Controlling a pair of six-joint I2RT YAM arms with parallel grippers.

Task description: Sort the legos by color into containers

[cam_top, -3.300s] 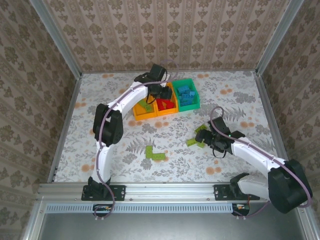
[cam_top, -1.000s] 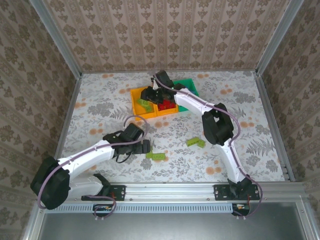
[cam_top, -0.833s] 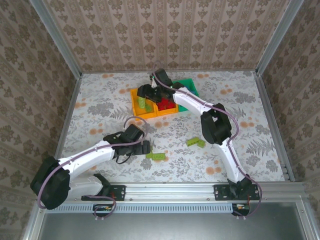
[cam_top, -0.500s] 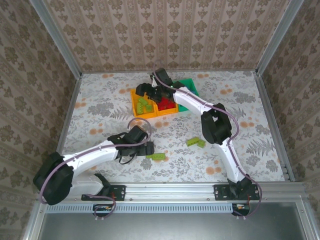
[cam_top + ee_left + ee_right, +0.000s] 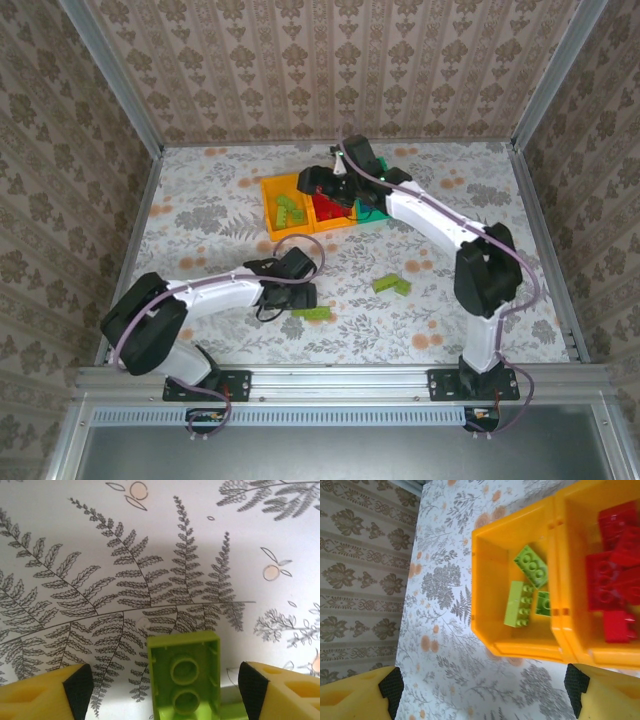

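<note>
My left gripper [image 5: 304, 294] [image 5: 165, 692] is open low over the table. A lime green lego [image 5: 312, 313] [image 5: 184, 675] lies upside down between its fingers, touching neither pad. A second lime lego [image 5: 392, 285] lies loose to the right. My right gripper [image 5: 319, 184] [image 5: 482, 690] hangs open and empty above the containers. The left orange bin [image 5: 272, 192] [image 5: 487, 565] holds three lime legos [image 5: 290, 210] [image 5: 526, 592]. The middle orange bin [image 5: 560, 510] holds red legos [image 5: 328, 208] [image 5: 612, 592]. The green bin [image 5: 368, 210] is mostly hidden under my right arm.
Metal rails [image 5: 130, 240] and patterned walls [image 5: 330, 70] enclose the floral table [image 5: 200, 220]. Open room lies left of the bins and at the right side of the table.
My left gripper has slid right until the lime lego sits between its fingers. My right arm has swung right, off the left orange bin, where lime legos now lie uncovered.
</note>
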